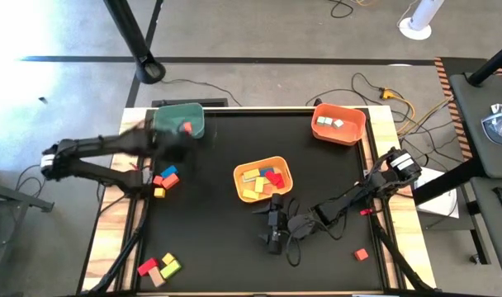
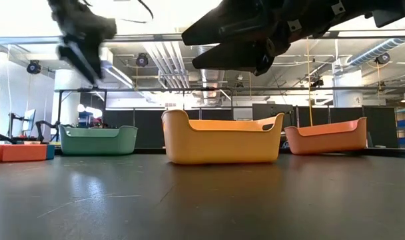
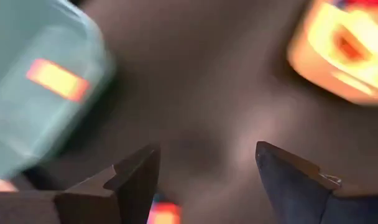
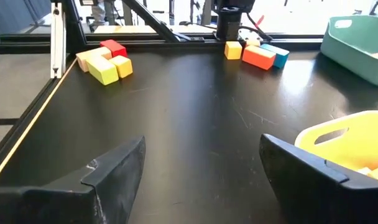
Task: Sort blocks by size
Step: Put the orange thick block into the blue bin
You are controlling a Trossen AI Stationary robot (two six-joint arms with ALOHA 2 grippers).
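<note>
Left gripper [image 3: 204,180], fingers spread wide and empty, hangs beside the green bin [image 1: 179,120]. Loose blocks [image 1: 165,180] nearby look light, rigid; best pinched across flat sides

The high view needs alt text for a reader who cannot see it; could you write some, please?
Three bins sit on a black table: green bin, yellow bin, orange bin. The left gripper hangs by the green bin, the right gripper, open, below the yellow one.
</note>
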